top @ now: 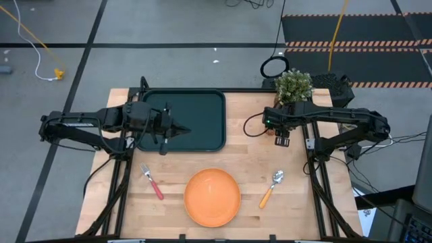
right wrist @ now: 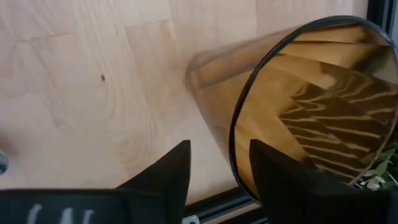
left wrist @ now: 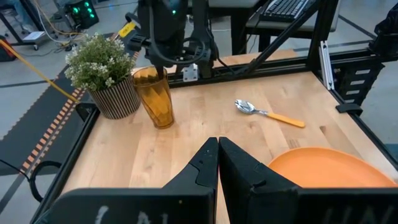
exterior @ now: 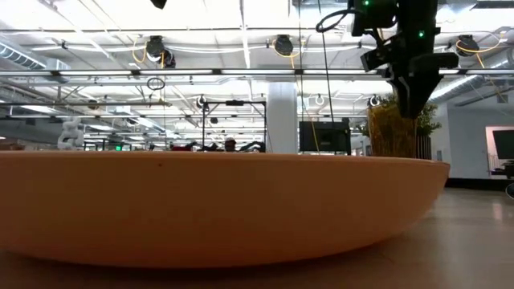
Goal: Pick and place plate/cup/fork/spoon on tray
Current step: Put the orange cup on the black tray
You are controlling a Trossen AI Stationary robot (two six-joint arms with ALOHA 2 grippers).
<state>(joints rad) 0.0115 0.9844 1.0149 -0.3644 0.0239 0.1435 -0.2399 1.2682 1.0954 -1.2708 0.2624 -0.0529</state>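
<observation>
The amber cup [left wrist: 155,98] stands upright on the wooden table by the potted plant [left wrist: 102,78]. My right gripper [right wrist: 219,171] hangs open just above it, pointing down. One finger is over the cup's mouth and the other outside, with the rim [right wrist: 232,146] between them; I see no touch. My left gripper [left wrist: 217,152] is shut and hovers over the dark tray [top: 202,101] at the back left. The orange plate [top: 212,196] lies at the near edge, with the fork [top: 152,182] to its left and the spoon [top: 271,187] to its right.
The potted plant [top: 293,86] stands at the table's far edge, right behind the cup and close to my right arm. Bare wood lies between the tray and the cup. In the low view the plate's rim [exterior: 217,209] fills the foreground.
</observation>
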